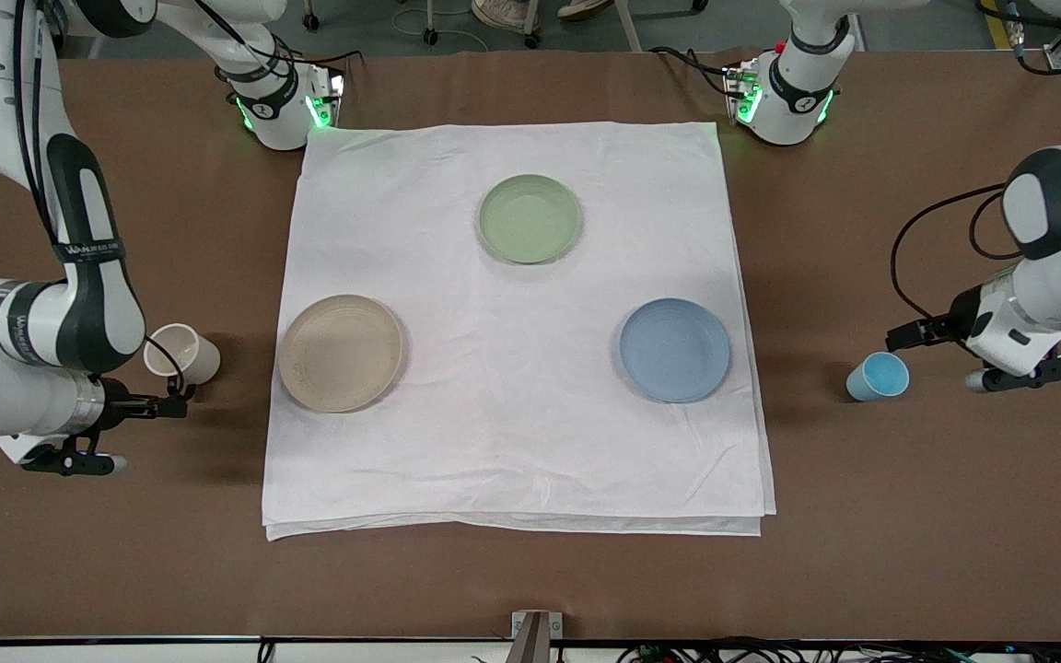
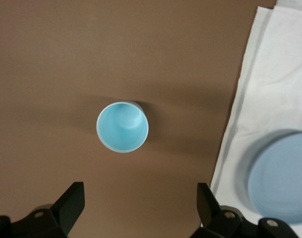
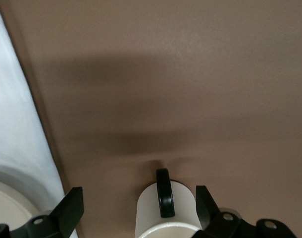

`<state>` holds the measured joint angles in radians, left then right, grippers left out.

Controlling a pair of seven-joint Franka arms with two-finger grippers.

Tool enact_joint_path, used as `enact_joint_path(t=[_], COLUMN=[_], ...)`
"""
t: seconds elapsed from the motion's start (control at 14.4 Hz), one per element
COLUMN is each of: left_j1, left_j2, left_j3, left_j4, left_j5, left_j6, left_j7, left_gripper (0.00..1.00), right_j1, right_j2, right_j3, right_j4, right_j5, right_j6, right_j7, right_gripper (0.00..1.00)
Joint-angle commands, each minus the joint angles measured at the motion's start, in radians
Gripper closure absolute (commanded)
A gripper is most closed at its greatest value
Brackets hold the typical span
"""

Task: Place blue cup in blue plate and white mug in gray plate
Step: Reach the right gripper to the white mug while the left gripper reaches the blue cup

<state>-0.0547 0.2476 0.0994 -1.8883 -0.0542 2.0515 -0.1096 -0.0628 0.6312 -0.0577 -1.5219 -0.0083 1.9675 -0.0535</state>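
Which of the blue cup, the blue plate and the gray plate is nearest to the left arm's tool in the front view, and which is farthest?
From the left tool:
1. blue cup, on the bare table beside the tool.
2. blue plate, on the cloth's edge toward the left arm.
3. gray plate, toward the right arm's end.

Blue cup (image 1: 877,376), cream mug (image 1: 182,354), green plate (image 1: 530,219).

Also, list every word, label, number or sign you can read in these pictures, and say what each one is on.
Lettering on the dark band of the right arm: too small to read with certainty.
Lettering on that arm's band nearer its wrist: too small to read.
Round mark on the left arm's base: unreadable.
No text on the blue cup, white mug, blue plate, gray plate, green plate or white cloth.
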Motion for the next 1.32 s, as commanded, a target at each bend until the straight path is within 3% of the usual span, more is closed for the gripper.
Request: enact_joint_path(t=[0.0, 0.21, 0.35, 0.49, 0.7, 0.9, 0.97, 1.11, 1.18, 1.25], left_j1=[-0.031, -0.027, -0.019, -0.019, -0.017, -0.017, -0.017, -0.017, -0.016, -0.016], left_j2=[0.064, 0.091, 0.104, 0.127, 0.154, 0.170, 0.170, 0.174, 0.174, 0.171], left_j3=[0.002, 0.000, 0.000, 0.000, 0.002, 0.002, 0.002, 0.003, 0.003, 0.005], left_j4=[-0.011, -0.058, -0.109, -0.132, -0.135, -0.129, -0.126, -0.123, -0.120, -0.117], left_j5=[0.040, 0.042, 0.042, 0.042, 0.042, 0.042, 0.042, 0.051, 0.056, 0.057], left_j6=[0.080, 0.163, 0.243, 0.289, 0.308, 0.315, 0.315, 0.315, 0.315, 0.314], left_j7=[-0.068, -0.071, -0.071, -0.071, -0.071, -0.070, -0.070, -0.068, -0.067, -0.061], left_gripper=[0.00, 0.00, 0.01, 0.08, 0.31, 0.72, 0.85, 1.00, 1.00, 1.00], right_j1=[-0.028, -0.023, -0.023, -0.026, -0.040, -0.038, -0.038, -0.037, -0.037, -0.038], right_j2=[0.018, 0.021, 0.021, 0.022, 0.035, 0.039, 0.039, 0.042, 0.042, 0.042], right_j3=[0.015, 0.015, 0.015, 0.013, 0.013, 0.013, 0.013, 0.013, 0.015, 0.015], right_j4=[-0.038, -0.136, -0.141, -0.144, -0.142, -0.144, -0.144, -0.159, -0.159, -0.158], right_j5=[-0.009, -0.009, -0.012, -0.019, -0.051, -0.067, -0.067, -0.067, -0.067, -0.067], right_j6=[0.020, 0.114, 0.113, 0.111, 0.125, 0.125, 0.122, 0.125, 0.123, 0.122], right_j7=[-0.038, -0.040, -0.042, -0.072, -0.127, -0.129, -0.129, -0.127, -0.127, -0.129], right_gripper=[0.00, 0.00, 0.00, 0.01, 0.05, 0.13, 0.22, 0.51, 0.72, 0.84])
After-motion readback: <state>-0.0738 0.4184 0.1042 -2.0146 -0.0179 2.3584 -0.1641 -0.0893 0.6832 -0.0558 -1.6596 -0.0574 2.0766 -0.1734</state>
